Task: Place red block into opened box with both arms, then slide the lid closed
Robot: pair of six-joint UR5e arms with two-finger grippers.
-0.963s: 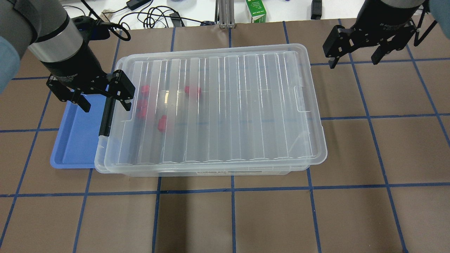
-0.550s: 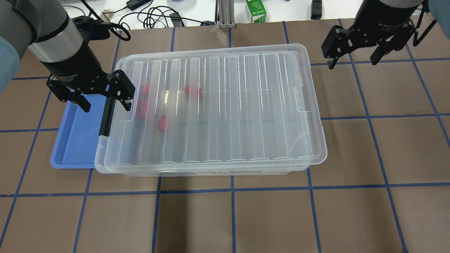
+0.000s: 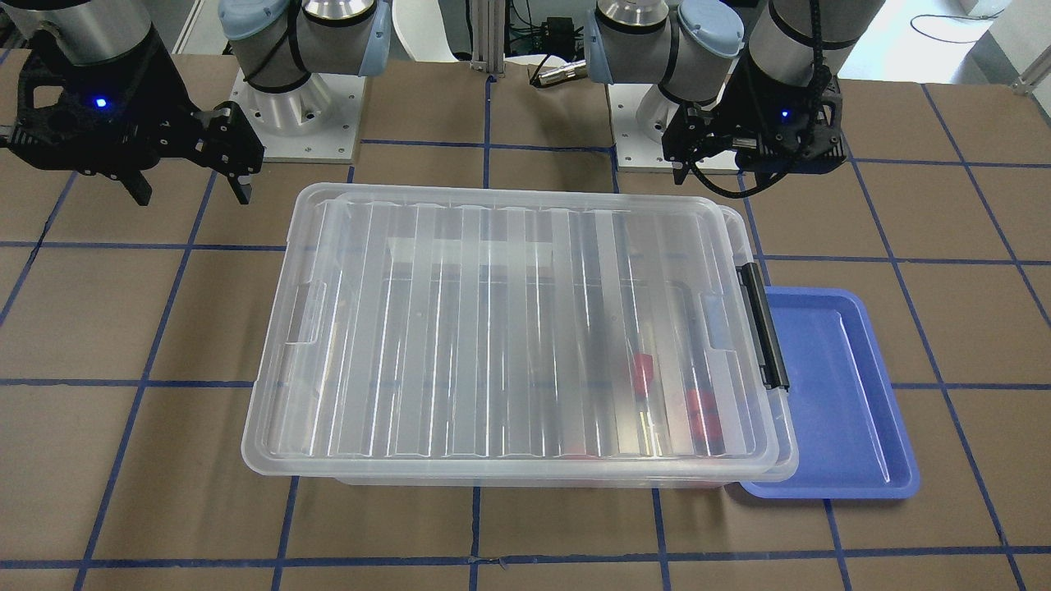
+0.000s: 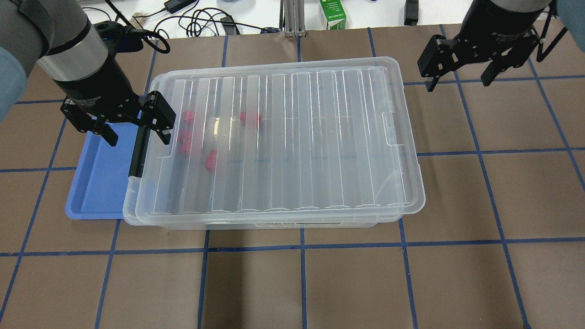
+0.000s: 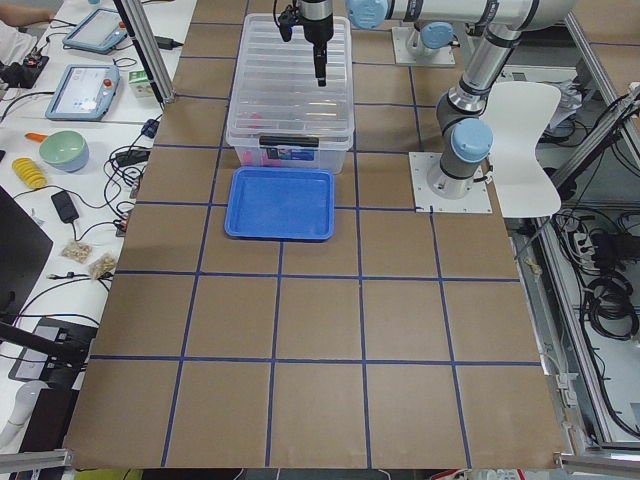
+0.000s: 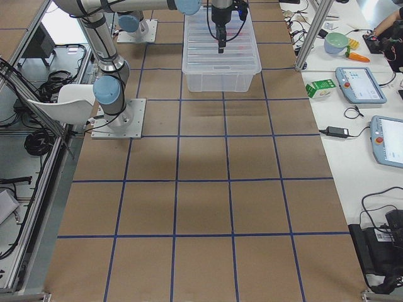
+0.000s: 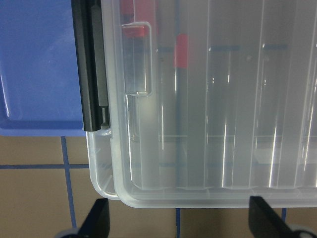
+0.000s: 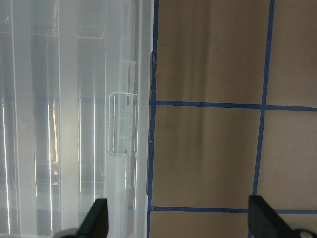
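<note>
The clear box (image 4: 130, 214) stands mid-table with the ridged lid (image 4: 297, 137) lying over it. At the black latch bar (image 4: 138, 151) end a strip of the box rim shows past the lid. Several red blocks (image 4: 250, 118) show blurred through the lid near that end, and two red blocks appear in the left wrist view. My left gripper (image 4: 138, 138) hovers open over the latch end, holding nothing. My right gripper (image 4: 458, 83) hangs open and empty above the table, beyond the box's far right corner.
A shallow blue tray (image 4: 98, 183) lies against the box's latch end, partly under my left gripper. Cables and a green carton (image 4: 332, 13) sit past the table's far edge. Brown table with blue grid lines (image 4: 411, 283) spreads in front of and to the right of the box.
The right gripper has edged very slightly toward the left of the overhead view. The left gripper, lid, box and blocks have not moved.
</note>
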